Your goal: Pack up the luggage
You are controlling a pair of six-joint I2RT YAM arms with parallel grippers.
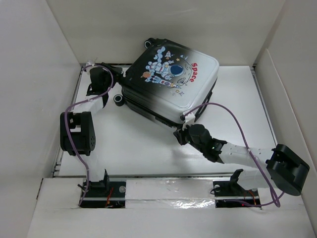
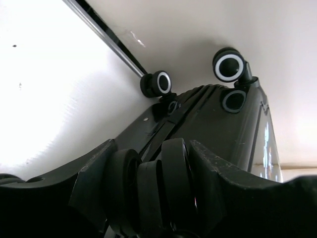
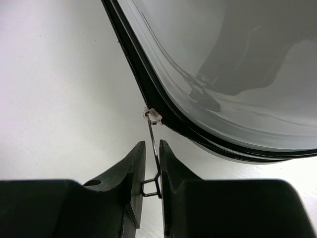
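Note:
The luggage (image 1: 171,84) lies flat and closed on the white table, astronaut print up. It also shows in the left wrist view (image 2: 218,129) and in the right wrist view (image 3: 237,74). My left gripper (image 1: 115,82) is at its left end, shut on a black wheel (image 2: 168,183) that sits between the fingers (image 2: 223,183). My right gripper (image 1: 179,133) is at the near corner of the luggage, shut on the thin metal zipper pull (image 3: 153,144), which runs taut to the zipper seam (image 3: 148,94).
White walls (image 1: 44,74) enclose the table on the left, back and right. Two other wheels (image 2: 158,83) (image 2: 229,65) stick out at the luggage's left end. A metal rail (image 2: 106,37) runs along the table's left edge. Purple cables (image 1: 237,124) loop over both arms.

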